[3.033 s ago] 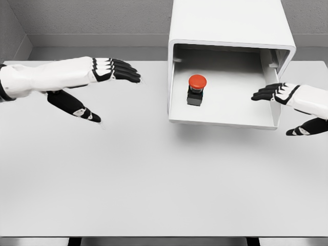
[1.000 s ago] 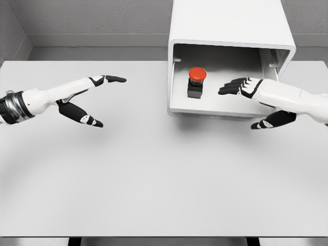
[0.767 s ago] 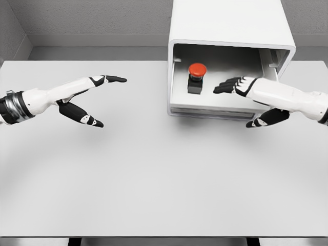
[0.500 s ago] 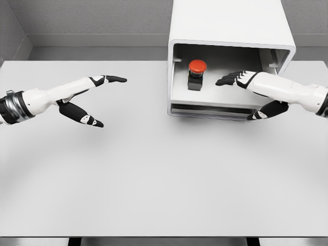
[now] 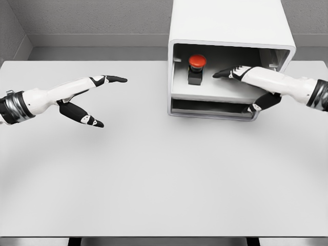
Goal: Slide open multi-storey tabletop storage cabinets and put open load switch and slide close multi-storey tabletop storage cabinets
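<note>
The white storage cabinet (image 5: 230,23) stands at the back of the table, right of the middle. Its drawer (image 5: 212,97) is partly pushed in, with only a short stretch sticking out of the front. On the drawer floor stands the load switch (image 5: 196,67), a dark box with a red round button. My right hand (image 5: 237,84) reaches over the drawer's right part, fingers stretched flat above the floor just right of the switch, thumb below the drawer's front edge. It holds nothing. My left hand (image 5: 95,95) hovers open over the table's left side.
The grey table (image 5: 154,174) fills the lower picture, with its front edge at the bottom. A grey wall runs behind the cabinet and along the left side.
The drawer has slid back into the cabinet with the switch on it. My right hand has moved back and up with the drawer. The left hand turned edge-on 3 s ago and has held still since.
</note>
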